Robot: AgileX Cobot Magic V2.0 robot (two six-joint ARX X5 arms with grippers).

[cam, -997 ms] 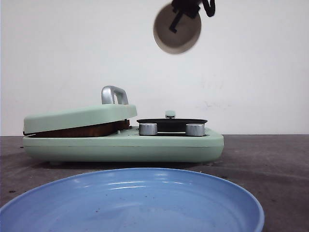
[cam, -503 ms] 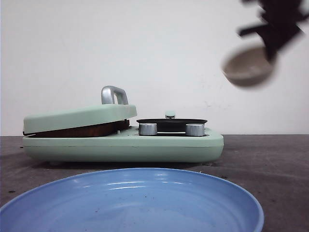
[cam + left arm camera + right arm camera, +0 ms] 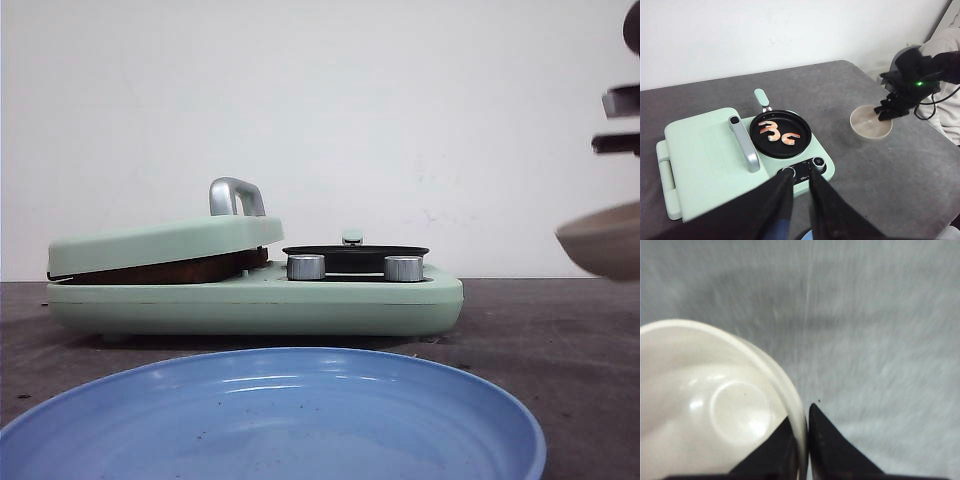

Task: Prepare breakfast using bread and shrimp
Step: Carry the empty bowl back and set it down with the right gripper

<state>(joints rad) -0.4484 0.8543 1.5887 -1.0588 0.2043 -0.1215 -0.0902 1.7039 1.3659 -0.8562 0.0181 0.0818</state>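
Three pink shrimp (image 3: 778,132) lie in the round black pan (image 3: 780,134) of a mint-green breakfast maker (image 3: 255,300). The maker's lid (image 3: 165,243) is down over the bread (image 3: 170,270), of which only a brown edge shows in the front view. My right gripper (image 3: 801,415) is shut on the rim of an empty cream bowl (image 3: 715,410). It holds the bowl (image 3: 605,240) low over the table, right of the maker. My left gripper (image 3: 800,174) hovers near the maker's knobs, its fingers narrowly apart and holding nothing.
A large blue plate (image 3: 280,420) fills the near foreground in front of the maker. Two silver knobs (image 3: 405,268) sit on the maker's front. The lid's metal handle (image 3: 744,144) sticks up beside the pan. Grey tabletop (image 3: 880,170) lies right of the maker.
My right gripper has carried the bowl from high above the pan to the right and down, to the frame's right edge. The maker and the plate have not moved.
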